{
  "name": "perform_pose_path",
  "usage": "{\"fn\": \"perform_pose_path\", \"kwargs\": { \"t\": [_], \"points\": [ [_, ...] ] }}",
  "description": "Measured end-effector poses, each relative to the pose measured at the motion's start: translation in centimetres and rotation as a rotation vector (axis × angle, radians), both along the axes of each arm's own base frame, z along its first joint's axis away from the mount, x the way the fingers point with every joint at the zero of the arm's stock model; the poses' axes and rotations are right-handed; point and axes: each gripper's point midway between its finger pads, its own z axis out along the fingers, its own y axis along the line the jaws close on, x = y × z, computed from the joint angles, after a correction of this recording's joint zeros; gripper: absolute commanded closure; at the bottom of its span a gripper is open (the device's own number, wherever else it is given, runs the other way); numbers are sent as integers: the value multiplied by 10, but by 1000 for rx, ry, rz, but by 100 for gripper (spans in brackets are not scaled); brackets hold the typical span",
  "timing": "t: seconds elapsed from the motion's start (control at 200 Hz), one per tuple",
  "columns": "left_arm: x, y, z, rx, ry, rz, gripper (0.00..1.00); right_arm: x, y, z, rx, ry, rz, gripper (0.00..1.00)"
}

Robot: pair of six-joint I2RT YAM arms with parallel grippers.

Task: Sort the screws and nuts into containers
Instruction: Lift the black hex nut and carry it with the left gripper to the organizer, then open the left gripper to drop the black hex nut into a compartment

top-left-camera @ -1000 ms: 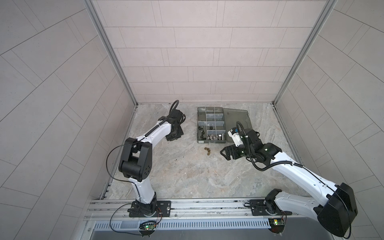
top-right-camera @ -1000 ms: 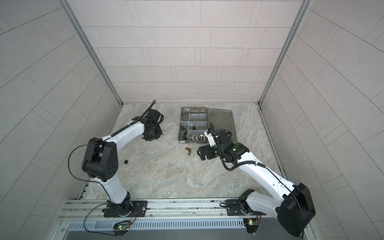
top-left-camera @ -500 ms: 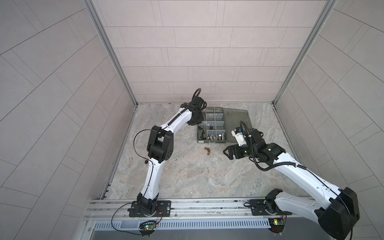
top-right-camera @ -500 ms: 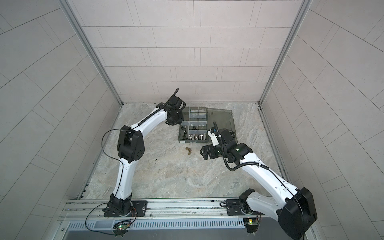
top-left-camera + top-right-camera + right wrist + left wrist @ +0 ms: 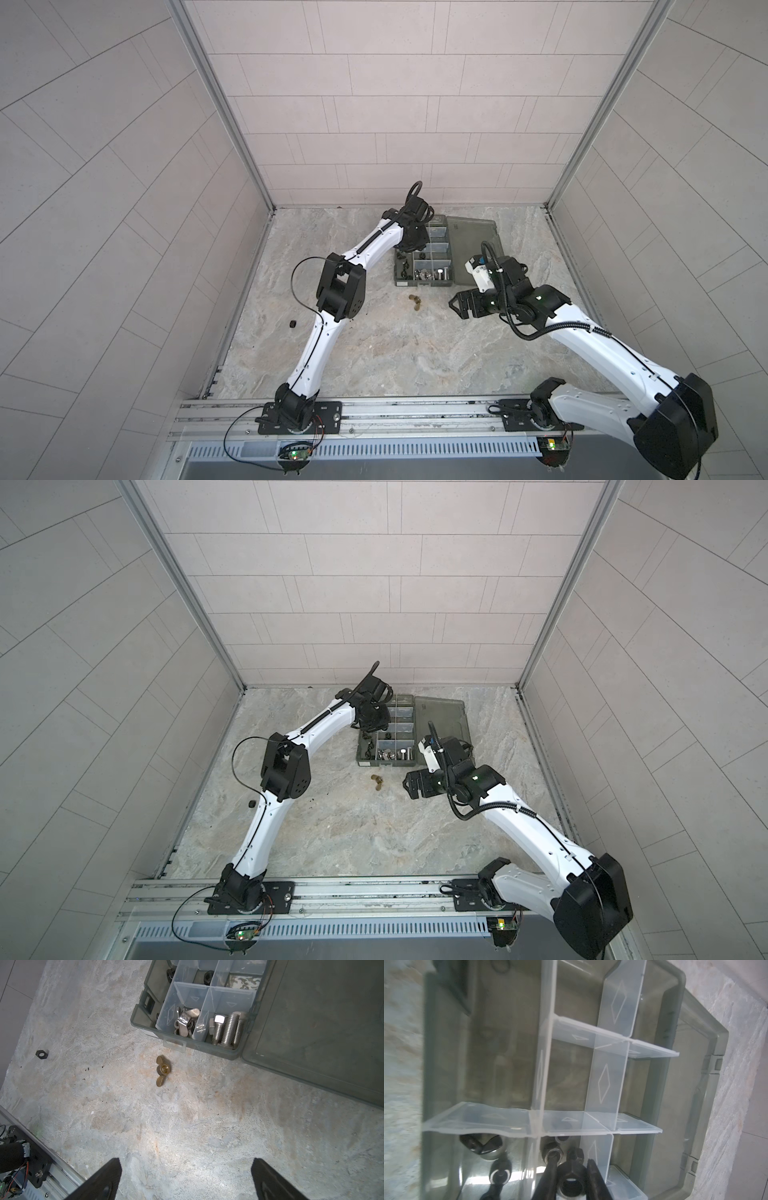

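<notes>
The left gripper (image 5: 571, 1169) is almost closed on a black hex nut (image 5: 571, 1185). Its two fingers press the nut from both sides, and it hangs low over the organizer box (image 5: 424, 285), above a compartment where other black nuts (image 5: 553, 1154) lie. In the compartment next to that one there are black wing nuts (image 5: 480, 1144). The right gripper (image 5: 186, 1160) stands wide open and holds nothing; it hovers above the marble tabletop (image 5: 187, 1118), near the front of the box and beside the opened lid (image 5: 322, 1022), which lies flat on the table. The three screws (image 5: 227, 1028) lie side by side in the front corner compartment on the side of the lid, and the silver wing nuts (image 5: 185, 1022) are piled in the compartment just beside them. Two pieces are not in the box — a brass wing nut (image 5: 162, 1070) lies on the tabletop near the front wall of the box without touching it, and a loose black nut (image 5: 293, 323) lies well apart from the box, close to the left wall of the cell in both top views.
</notes>
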Motion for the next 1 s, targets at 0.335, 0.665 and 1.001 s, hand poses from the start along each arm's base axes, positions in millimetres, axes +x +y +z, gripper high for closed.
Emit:
{"fn": "perform_pose_path", "kwargs": {
  "t": [0.335, 0.665, 1.001],
  "points": [
    [-2, -12, -10, -25, 19, -14, 44, 2, -3, -4, -6, 11, -9, 1],
    [-14, -16, 41, -63, -65, -60, 41, 2, -2, -4, -6, 13, -7, 1],
    [-125, 98, 174, 10, -394, -15, 40, 0, 15, -30, -82, 71, 26, 1]
  ]
}}
